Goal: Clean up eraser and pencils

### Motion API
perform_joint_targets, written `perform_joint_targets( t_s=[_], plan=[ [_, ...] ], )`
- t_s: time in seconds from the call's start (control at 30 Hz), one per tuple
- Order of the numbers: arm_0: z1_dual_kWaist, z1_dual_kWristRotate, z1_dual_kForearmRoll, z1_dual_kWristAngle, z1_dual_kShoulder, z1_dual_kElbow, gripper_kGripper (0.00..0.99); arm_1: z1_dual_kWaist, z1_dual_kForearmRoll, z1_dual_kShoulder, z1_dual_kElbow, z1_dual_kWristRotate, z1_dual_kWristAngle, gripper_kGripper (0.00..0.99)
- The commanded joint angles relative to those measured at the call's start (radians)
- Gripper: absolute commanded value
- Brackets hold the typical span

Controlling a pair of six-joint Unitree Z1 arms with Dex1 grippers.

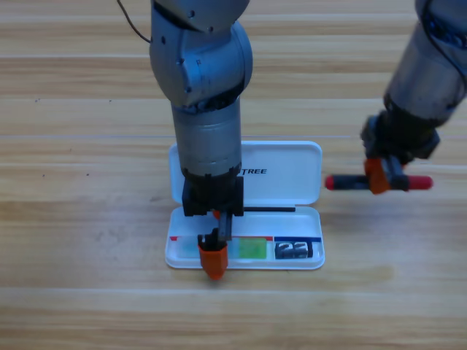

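The light green pencil (252,249) lies flat in the tray of the open white case (284,162). My left gripper (214,246) points down over its left half with the jaws spread open. The eraser (297,250), a small black block with white markings, sits in the tray's right end. To the right of the case lid, my right gripper (379,176) is shut on the middle of the black pencil with red ends (345,182). That pencil hangs level above the table.
The case lies in the middle of the wooden table (87,240), lid folded back toward the arms. The thick left arm covers the lid's left part and part of the tray.
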Motion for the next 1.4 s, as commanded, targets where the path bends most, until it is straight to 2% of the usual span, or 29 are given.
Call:
perform_joint_targets(
  t_s=[0.03, 0.2, 0.43, 0.57, 0.67, 0.87, 1.37, 1.4],
  plan=[
    [-0.014, 0.003, 0.016, 0.008, -0.033, 0.022, 0.99, 0.111, 0.03, 0.085, -0.079, 0.031, 0.003, 0.0],
    [0.102, 0.059, 0.082, 0.015, -0.192, 0.024, 0.99, 0.16, 0.036, 0.15, -0.163, 0.065, -0.003, 0.0],
    [0.42, 0.214, 0.111, -0.061, -0.452, 0.136, 0.99, 0.207, 0.036, 0.259, -0.282, 0.097, -0.026, 0.0],
    [0.593, 0.313, 0.11, -0.13, -0.516, 0.192, 0.99, 0.218, 0.036, 0.322, -0.343, 0.106, -0.043, 0.0],
    [0.676, 0.373, 0.11, -0.17, -0.524, 0.217, 0.99, 0.226, 0.036, 0.349, -0.37, 0.111, -0.051, 0.0],
    [0.734, 0.414, 0.108, -0.215, -0.536, 0.249, 0.99, 0.235, 0.036, 0.377, -0.401, 0.119, -0.055, 0.0],
    [0.736, 0.414, 0.093, -0.228, -0.544, 0.298, 0.99, 0.246, 0.036, 0.4, -0.417, 0.169, -0.054, 0.0],
    [0.736, 0.416, 0.093, -0.227, -0.544, 0.298, 0.99, 0.246, 0.036, 0.4, -0.417, 0.179, -0.054, 0.144]
  ],
)
